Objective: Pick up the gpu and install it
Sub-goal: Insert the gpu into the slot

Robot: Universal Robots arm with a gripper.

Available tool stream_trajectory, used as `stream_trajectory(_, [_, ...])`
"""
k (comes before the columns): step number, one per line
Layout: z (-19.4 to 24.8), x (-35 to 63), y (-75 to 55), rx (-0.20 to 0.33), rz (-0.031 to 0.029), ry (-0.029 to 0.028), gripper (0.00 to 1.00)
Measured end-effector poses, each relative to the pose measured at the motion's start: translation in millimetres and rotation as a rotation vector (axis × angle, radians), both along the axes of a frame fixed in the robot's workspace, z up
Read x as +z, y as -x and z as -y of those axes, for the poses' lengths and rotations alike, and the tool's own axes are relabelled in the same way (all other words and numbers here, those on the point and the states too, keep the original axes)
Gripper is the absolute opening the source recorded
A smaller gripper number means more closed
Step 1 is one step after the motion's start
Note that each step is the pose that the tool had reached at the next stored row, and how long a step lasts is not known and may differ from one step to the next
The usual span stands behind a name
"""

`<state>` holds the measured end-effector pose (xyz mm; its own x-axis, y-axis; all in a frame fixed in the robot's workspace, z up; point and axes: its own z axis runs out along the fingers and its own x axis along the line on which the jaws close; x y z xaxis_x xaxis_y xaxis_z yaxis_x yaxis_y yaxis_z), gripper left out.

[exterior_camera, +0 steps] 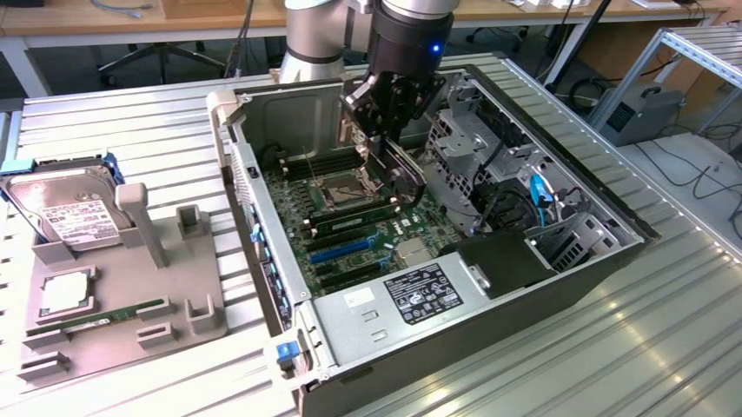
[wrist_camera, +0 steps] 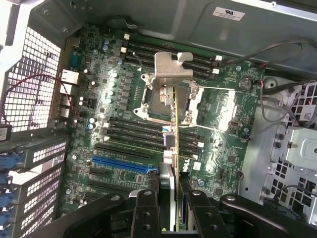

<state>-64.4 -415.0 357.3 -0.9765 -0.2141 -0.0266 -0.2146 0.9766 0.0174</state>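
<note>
Black fingers [wrist_camera: 146, 213] of the hand [wrist_camera: 174, 208] are closed on the gpu [wrist_camera: 174, 134], which shows edge-on as a thin strip. Its long axis runs roughly level, crosswise to the hand, over the motherboard [wrist_camera: 124, 109], and the silvery end bracket [wrist_camera: 173, 72] is at the far tip, over the CPU socket [wrist_camera: 158, 99]. I cannot tell whether the bracket touches the board.

In the exterior view the slatted metal bench [exterior_camera: 139, 113] carries an open computer case [exterior_camera: 557, 287]. The hand [exterior_camera: 388, 100] hangs above the case, with the gpu [exterior_camera: 400, 174] reaching from it toward 5 o'clock. The power supply [exterior_camera: 394, 308] lies at the case's 6 o'clock, and its black label is too small to read. A grey tray [exterior_camera: 116, 339] sits at 9 o'clock from the case and holds a hard drive [exterior_camera: 69, 213] with a white label, the writing unreadable. A slim green RAM stick [exterior_camera: 99, 317] lies at the drive's 6 o'clock. One blue slot [wrist_camera: 121, 163] lies on the motherboard beside the card.
</note>
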Motion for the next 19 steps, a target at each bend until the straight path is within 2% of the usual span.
stream_trajectory(19, [0.0,0.0,0.0,0.056,0.0,0.0,0.27])
